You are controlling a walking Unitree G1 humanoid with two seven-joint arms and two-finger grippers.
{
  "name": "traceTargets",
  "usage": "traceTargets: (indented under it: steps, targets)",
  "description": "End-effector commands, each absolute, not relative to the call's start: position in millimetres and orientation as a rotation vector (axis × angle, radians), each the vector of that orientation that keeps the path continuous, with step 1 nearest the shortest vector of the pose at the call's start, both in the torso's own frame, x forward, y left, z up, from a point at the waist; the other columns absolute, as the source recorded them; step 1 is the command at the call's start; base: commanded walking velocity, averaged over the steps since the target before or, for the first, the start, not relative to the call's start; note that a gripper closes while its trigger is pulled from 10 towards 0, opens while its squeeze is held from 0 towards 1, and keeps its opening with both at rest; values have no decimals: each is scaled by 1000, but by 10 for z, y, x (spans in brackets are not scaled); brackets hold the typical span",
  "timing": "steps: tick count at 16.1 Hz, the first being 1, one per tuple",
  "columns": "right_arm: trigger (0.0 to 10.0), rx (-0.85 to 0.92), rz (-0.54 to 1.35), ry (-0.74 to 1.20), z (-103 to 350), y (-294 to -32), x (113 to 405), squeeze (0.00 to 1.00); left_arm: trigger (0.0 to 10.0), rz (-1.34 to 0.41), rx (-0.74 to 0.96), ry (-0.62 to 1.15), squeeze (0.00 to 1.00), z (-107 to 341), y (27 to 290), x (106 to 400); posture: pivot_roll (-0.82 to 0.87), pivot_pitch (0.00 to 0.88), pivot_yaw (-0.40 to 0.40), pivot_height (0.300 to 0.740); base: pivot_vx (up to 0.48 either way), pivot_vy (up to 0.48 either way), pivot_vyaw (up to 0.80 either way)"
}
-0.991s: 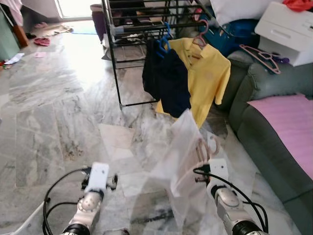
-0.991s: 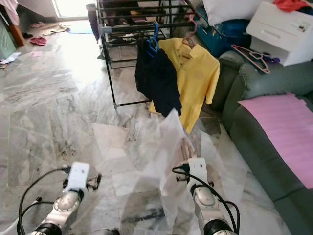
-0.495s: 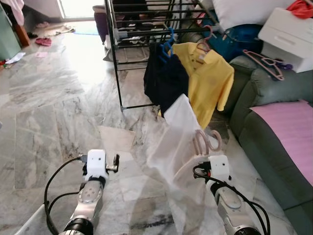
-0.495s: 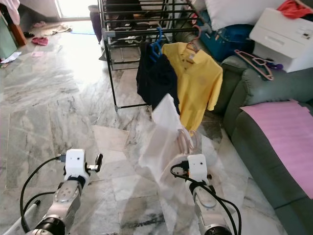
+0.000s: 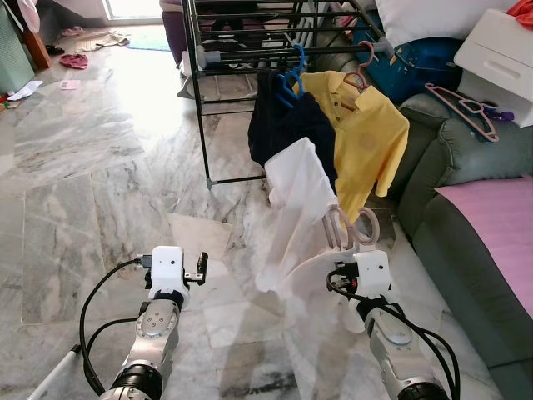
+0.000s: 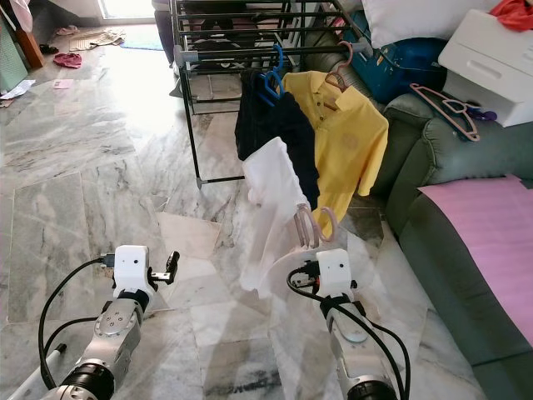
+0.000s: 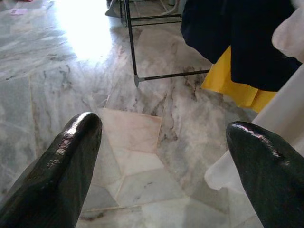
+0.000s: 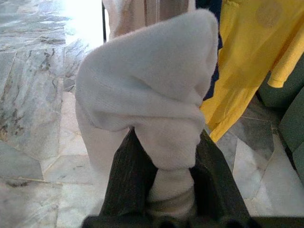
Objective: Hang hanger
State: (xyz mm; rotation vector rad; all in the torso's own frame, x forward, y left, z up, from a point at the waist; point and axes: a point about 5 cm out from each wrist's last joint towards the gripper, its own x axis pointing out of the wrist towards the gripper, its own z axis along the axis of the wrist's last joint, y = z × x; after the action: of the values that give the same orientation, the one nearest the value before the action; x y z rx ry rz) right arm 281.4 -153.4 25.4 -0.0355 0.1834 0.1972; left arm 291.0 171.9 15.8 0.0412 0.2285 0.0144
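Note:
A white shirt point(image 5: 296, 200) hangs on a pale pink hanger point(image 6: 321, 223). My right gripper point(image 8: 164, 185) is shut on it, with bunched white cloth between the fingers point(image 8: 126, 175). I hold it up low in front of a black drying rack point(image 5: 250, 50). Its top corner overlaps a navy garment point(image 5: 287, 133) on a blue hanger. A yellow polo shirt point(image 5: 366, 142) on a pink hanger hangs beside that. My left gripper point(image 7: 161, 156) is open and empty over the marble floor, to the left of the shirt.
A green sofa point(image 5: 466, 183) with a pink cloth point(image 5: 500, 217) stands on the right, and a spare pink hanger point(image 5: 462, 100) lies on its arm. A white drawer unit point(image 5: 508, 50) sits behind it. Bare marble floor point(image 5: 92, 183) stretches to the left.
My right gripper has lifted the white shirt and hanger up and forward, closer to the rack. The view has also shifted, and my left arm has come up slightly.

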Motion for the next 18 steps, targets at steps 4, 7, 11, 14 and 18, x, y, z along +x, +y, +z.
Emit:
traceTargets:
  steps: [4,7,11,14,18]
  targets:
    - [10000,-9,193,172,309,-1538,2830,0,10000,24,34,227,0,187,1725,2940,-68,46,-30,740,405,0,341]
    - [10000,-3,186,176,317,-1557,2825,0,10000,19,33,229,0,183,1710,2933,-74,53,-29,740,440,0,306]
    - [10000,2,176,183,317,-1566,2815,0,10000,13,30,236,0,173,1696,2928,-79,55,-26,740,452,0,0]
    - [10000,-4,194,187,325,-1556,2814,0,10000,6,26,232,0,187,1658,2943,-82,56,-24,740,460,0,317]
    - [10000,5,187,197,323,-1564,2819,0,10000,0,28,237,0,183,1652,2943,-82,61,-24,740,459,0,0]
